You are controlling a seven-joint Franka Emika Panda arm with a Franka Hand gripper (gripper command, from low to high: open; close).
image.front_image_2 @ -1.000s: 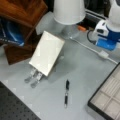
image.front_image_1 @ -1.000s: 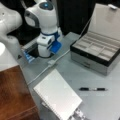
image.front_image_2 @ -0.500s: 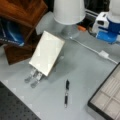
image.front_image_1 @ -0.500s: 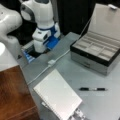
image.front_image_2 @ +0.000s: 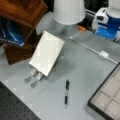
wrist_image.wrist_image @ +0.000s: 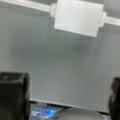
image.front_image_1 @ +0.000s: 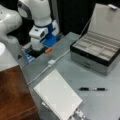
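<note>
Gripper opening, low over bench (wrist_image.wrist_image: pixel 60 62) near cable block (wrist_image.wrist_image: pixel 78 17); you should centre fingers (wrist_image.wrist_image: pixel 13 95) astride it.

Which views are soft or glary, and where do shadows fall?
Both front views are soft overall; the pen shows as a dark pen with a lighter middle band. In a front view the notepad throws a shadow toward that view's right on the table. Wrist view: the white cable block is blurred, with the dark gripper fingers wide apart at the bottom corners.
</note>
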